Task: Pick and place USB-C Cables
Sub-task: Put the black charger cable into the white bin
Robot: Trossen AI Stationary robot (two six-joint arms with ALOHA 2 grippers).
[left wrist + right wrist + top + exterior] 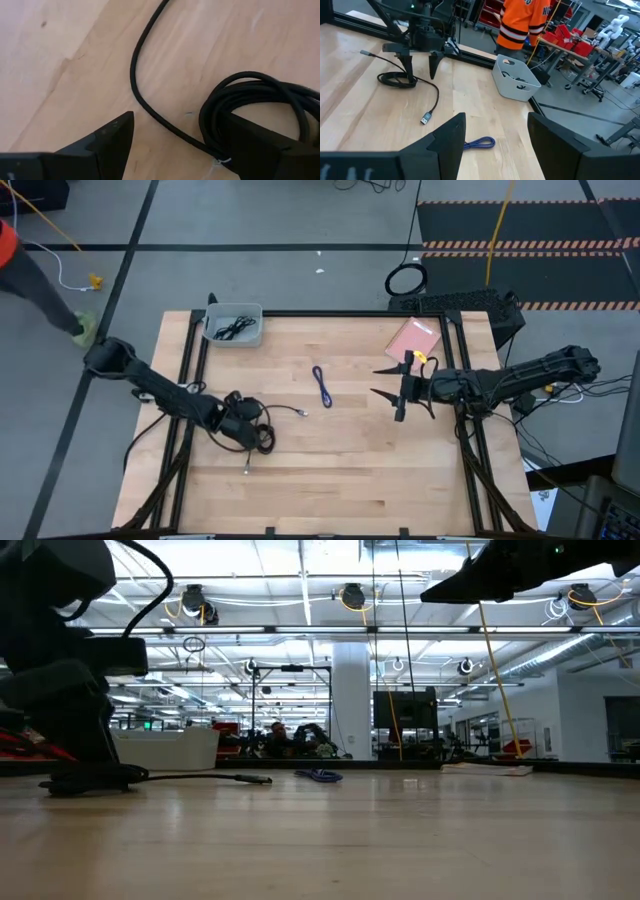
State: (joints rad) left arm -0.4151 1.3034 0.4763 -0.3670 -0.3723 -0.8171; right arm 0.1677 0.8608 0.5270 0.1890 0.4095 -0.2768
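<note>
A black USB-C cable [258, 435] lies loosely coiled on the table's left half, with one plug end [425, 119] trailing toward the near edge. My left gripper [177, 117] is open and low over this coil [250, 95]. One finger stands inside the loop and the other outside it. The blue-purple cable [322, 385] lies bundled near the table's middle. Another black cable [515, 77] lies in the grey bin [233, 325] at the far left. My right gripper [376, 381] hovers open on the right half, above the table. My left gripper comes at the black coil from above, fingers pointing down, and straddles its strands [215, 150]. One finger [260, 145] stands within the loop. I cannot tell whether a finger touches the cable. The coil lies flat on the table.
A pink packet [413, 337] lies near the far right corner. A black frame [330, 313] borders the table. A person in an orange jersey [525, 20] stands beyond the far left edge, behind the bin. Bare wood lies between the blue-purple cable and the near edge.
</note>
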